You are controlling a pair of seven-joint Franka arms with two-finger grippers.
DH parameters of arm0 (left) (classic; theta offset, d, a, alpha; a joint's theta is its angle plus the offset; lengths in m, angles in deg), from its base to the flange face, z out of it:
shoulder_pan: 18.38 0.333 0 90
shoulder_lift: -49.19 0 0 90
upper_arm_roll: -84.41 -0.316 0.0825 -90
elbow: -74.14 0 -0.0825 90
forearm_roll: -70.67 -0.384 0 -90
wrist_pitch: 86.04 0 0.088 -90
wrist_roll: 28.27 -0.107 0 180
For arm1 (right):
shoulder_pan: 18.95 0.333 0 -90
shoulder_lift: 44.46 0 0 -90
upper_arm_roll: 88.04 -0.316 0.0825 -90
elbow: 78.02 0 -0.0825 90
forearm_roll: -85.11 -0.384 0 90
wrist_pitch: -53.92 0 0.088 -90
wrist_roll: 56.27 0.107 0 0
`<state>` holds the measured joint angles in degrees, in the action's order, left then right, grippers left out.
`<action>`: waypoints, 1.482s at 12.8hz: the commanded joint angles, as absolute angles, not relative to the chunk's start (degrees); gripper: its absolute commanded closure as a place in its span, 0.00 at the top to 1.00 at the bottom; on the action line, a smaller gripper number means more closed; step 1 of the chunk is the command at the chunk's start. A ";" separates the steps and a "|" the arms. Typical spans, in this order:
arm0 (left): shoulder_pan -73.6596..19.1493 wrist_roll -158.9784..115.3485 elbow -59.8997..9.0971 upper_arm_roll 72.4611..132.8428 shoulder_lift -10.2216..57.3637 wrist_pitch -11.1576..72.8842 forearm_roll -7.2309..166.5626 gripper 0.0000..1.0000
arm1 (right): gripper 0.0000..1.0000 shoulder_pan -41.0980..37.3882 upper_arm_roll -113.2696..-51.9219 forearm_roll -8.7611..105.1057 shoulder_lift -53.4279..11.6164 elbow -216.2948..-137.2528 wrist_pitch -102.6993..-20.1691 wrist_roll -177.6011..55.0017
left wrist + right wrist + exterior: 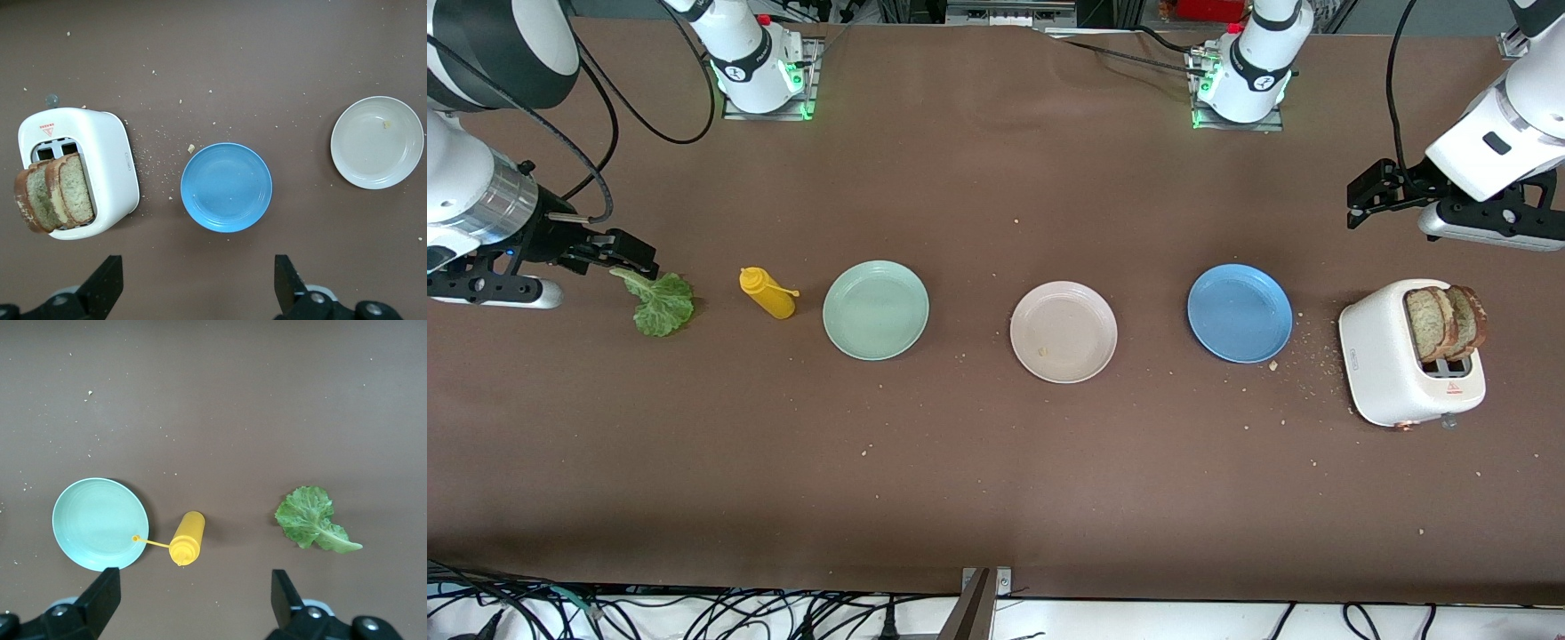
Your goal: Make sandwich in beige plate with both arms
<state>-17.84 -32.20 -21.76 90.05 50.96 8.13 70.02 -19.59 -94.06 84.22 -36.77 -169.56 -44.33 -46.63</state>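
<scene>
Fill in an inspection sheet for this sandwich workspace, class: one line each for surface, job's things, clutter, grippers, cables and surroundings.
Surface: brown table, crumbs scattered near the toaster.
Job's things: beige plate bare but for a crumb; bread slices in the white toaster; lettuce leaf on the table.
Clutter: mint-green plate, blue plate, yellow mustard bottle.
Grippers: right gripper open over the mustard bottle; left gripper open above the blue plate.
Cables: black cables along the table's near edge.
Surroundings: equipment behind the table's far edge.

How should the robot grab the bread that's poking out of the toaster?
Probably from straight above, pinching the top crust of one brown speckled bread slice. The slices stand upright in the white toaster with only their upper halves showing, so the sides are blocked. The open left gripper hangs over the blue plate beside the toaster.
</scene>
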 commanded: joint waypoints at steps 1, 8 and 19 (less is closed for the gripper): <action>-17.15 -32.84 -21.67 90.13 51.13 7.48 72.08 1.00 | 1.00 -19.92 -94.29 83.44 -38.48 -171.09 -44.96 -47.21; -17.24 -32.66 -21.67 90.13 51.13 7.48 72.08 1.00 | 1.00 -19.92 -94.29 83.35 -38.57 -170.91 -43.38 -47.74; -17.24 -31.96 -20.70 90.13 50.86 7.48 71.46 1.00 | 1.00 -19.92 -94.29 83.70 -38.57 -170.83 -40.04 -47.30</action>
